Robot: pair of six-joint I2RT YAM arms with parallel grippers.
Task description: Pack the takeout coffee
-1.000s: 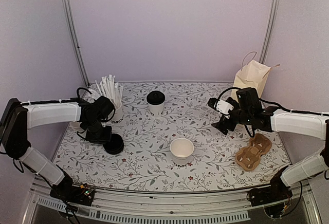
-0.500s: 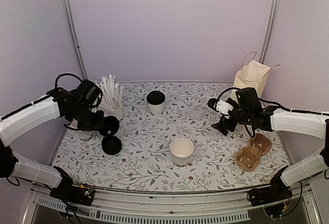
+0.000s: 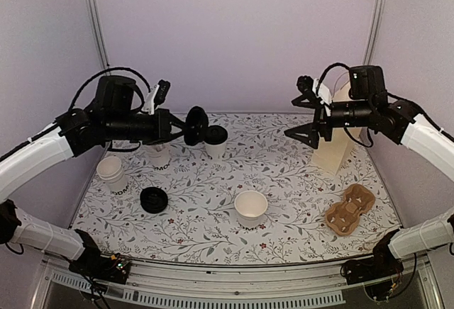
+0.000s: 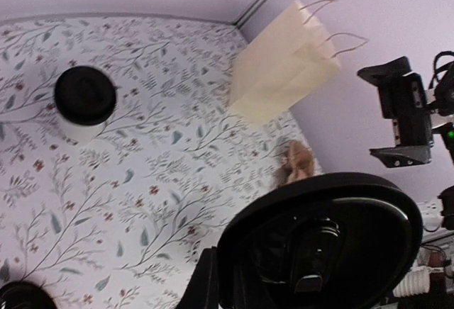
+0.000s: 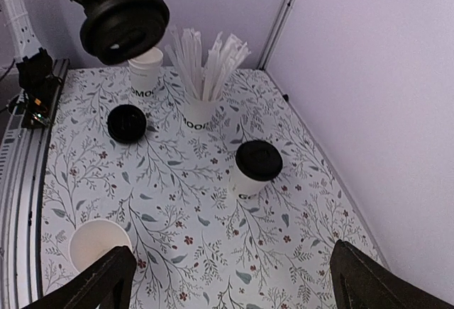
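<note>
Dark capitals, something like "OMO", show on the stacked white cups (image 5: 145,75) and the cup of white sticks (image 5: 198,119); lettering on the takeout coffee (image 5: 257,169) is too small to read.

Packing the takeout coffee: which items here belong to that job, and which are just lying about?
Job: takeout coffee, paper bag, cardboard cup carrier; probably also the black lid in the left gripper and the open paper cup.
Lying about: spare black lid, stacked white cups, cup of white sticks.
</note>
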